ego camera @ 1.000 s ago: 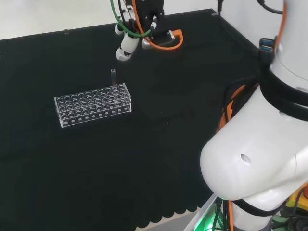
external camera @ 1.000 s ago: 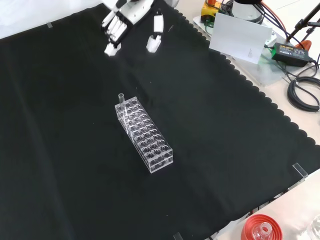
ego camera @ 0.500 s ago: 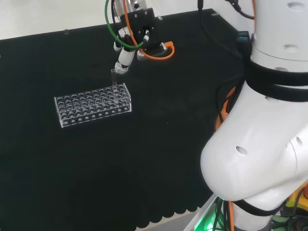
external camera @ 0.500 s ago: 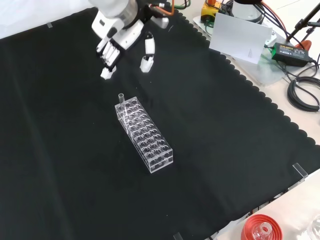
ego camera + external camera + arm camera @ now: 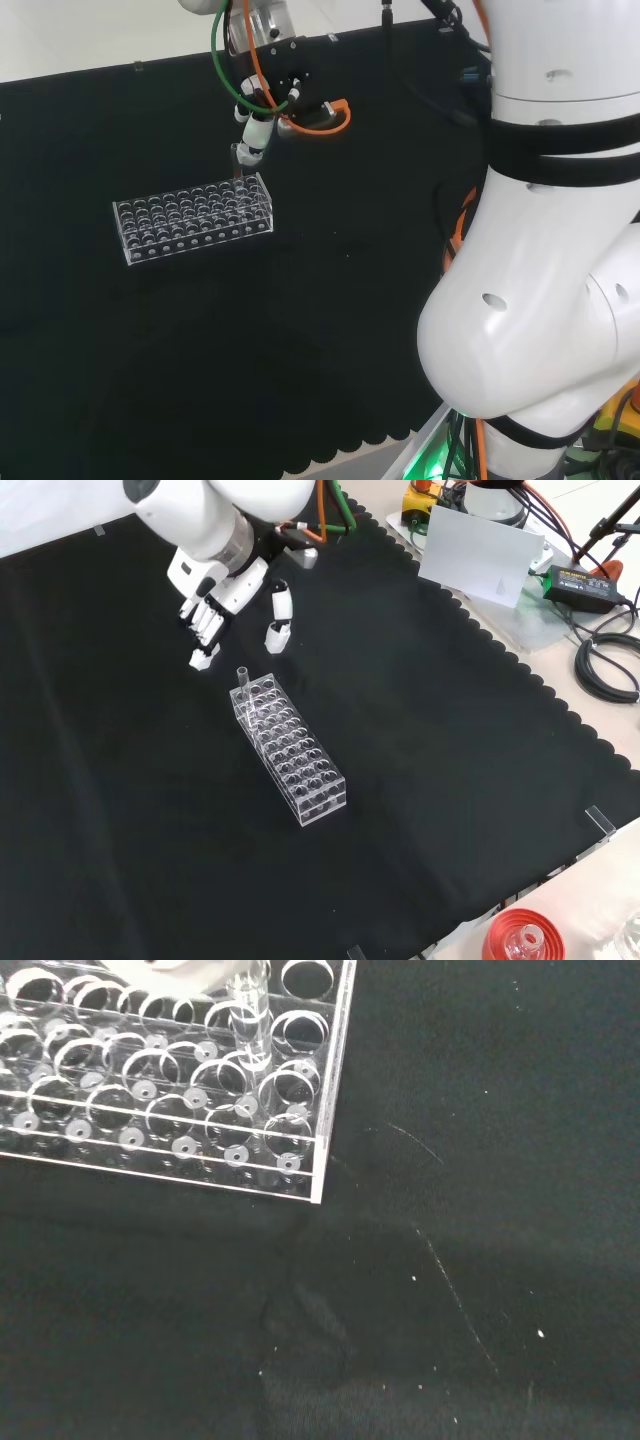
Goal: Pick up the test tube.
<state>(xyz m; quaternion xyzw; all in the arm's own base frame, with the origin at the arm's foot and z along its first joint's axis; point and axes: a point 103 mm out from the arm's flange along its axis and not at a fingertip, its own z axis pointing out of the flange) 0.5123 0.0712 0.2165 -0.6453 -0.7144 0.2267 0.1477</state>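
Observation:
A clear test tube (image 5: 241, 679) stands upright in the second hole along an edge of a clear plastic rack (image 5: 292, 751) in the middle of the black cloth. In the head view the test tube (image 5: 237, 160) rises near the rack's (image 5: 190, 217) far right corner. The hand (image 5: 222, 598) hangs just above and beyond the tube, fingers (image 5: 203, 652) and thumb (image 5: 277, 632) straight and spread, pointing down, nothing between them. In the head view a fingertip (image 5: 251, 148) sits right beside the tube's top. The wrist view looks down on the rack (image 5: 170, 1080) with the tube (image 5: 250, 1015) close by.
A red ribbed ring (image 5: 520, 938) with a glass piece sits at the front view's lower right, off the cloth. A white card (image 5: 478, 556), a black box (image 5: 578, 580) and cables (image 5: 606, 670) lie beyond the cloth's scalloped right edge.
The hand has come down and toward the rack, from well above and beyond it to just over the test tube. Its fingers stay spread. Rack and tube have not moved.

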